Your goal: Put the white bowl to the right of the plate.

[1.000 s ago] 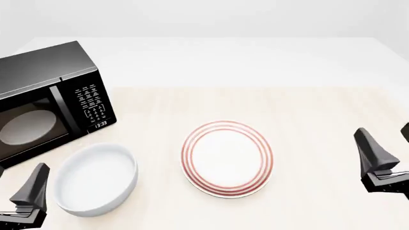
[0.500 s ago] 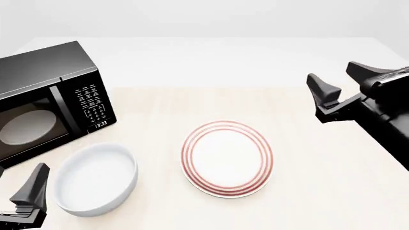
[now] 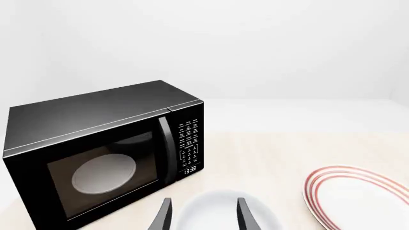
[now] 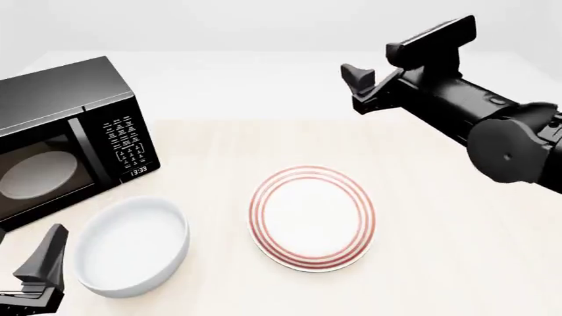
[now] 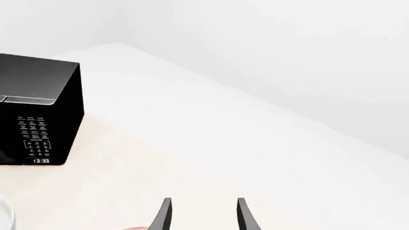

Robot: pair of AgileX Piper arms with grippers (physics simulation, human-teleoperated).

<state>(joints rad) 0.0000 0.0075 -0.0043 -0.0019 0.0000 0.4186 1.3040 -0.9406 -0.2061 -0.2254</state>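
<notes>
The right gripper [image 4: 373,72], which a second earlier sat low at the right edge of the front view, had risen and swung inward to hang high over the far tabletop [image 4: 439,250], beyond the plate [image 4: 312,217], its fingers [image 5: 164,214] parted with nothing between them. The left gripper [image 3: 203,218] had not moved from the near left corner, its fingers [image 3: 164,215] also apart and empty, just beside the white bowl [image 4: 131,245]. The bowl remained left of the plate, in front of the black microwave [image 4: 66,138].
</notes>
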